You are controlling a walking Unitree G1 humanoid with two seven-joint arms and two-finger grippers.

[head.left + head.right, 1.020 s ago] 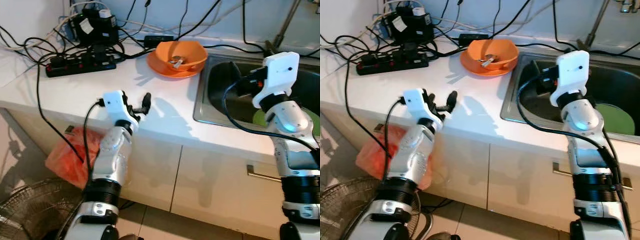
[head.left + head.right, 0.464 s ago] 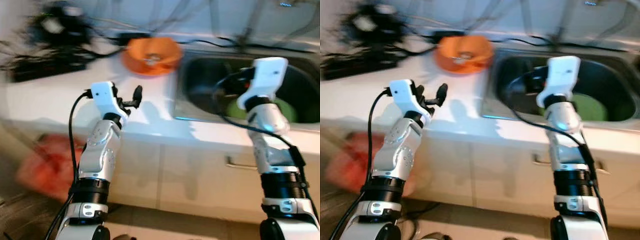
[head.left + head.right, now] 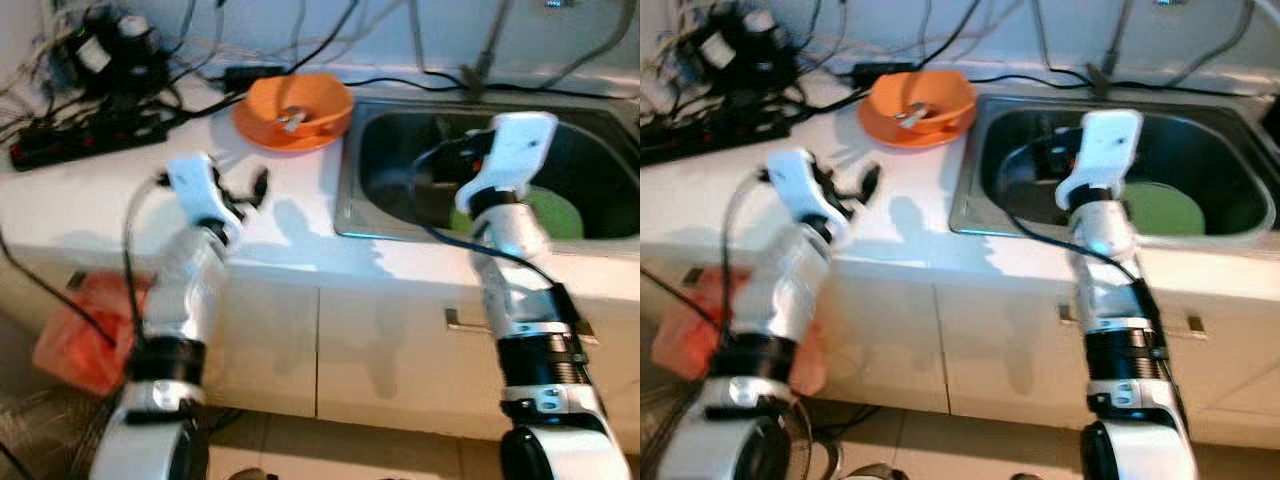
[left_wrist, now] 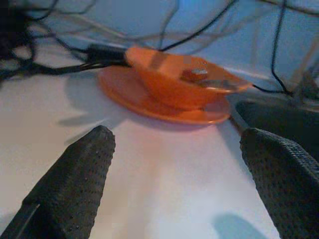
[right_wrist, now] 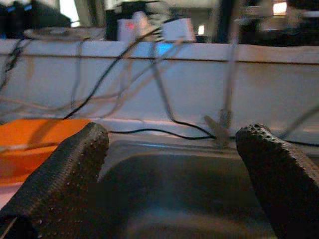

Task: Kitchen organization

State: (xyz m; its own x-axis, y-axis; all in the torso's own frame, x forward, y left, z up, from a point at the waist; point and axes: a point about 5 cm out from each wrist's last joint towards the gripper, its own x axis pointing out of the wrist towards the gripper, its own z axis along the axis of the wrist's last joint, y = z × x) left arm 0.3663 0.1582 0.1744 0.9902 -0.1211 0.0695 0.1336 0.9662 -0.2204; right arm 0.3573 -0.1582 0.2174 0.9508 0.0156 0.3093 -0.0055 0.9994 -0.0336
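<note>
An orange bowl (image 3: 300, 96) with a small metal piece inside sits on an orange plate (image 4: 144, 98) on the white counter (image 3: 90, 200), beside the steel sink (image 3: 350, 215). A green plate (image 3: 556, 214) lies in the sink basin. My left gripper (image 3: 245, 190) hovers open over the counter, pointing at the bowl a short way off; in the left wrist view its fingers (image 4: 75, 179) stand wide apart with nothing between them. Over the sink's left half my right gripper (image 3: 445, 180) is also open, its fingers (image 5: 65, 169) empty.
A black power strip (image 3: 85, 135), adapters and tangled cables crowd the counter's back left. The faucet (image 3: 482, 60) rises behind the sink. White cabinet doors with a handle (image 3: 460, 320) lie below, and a red plastic bag (image 3: 80, 335) hangs against them at the left.
The whole picture has shifted and blurred, so the camera moved; the sink now sits nearer the middle. Both arms hold much the same pose, with both grippers still open.
</note>
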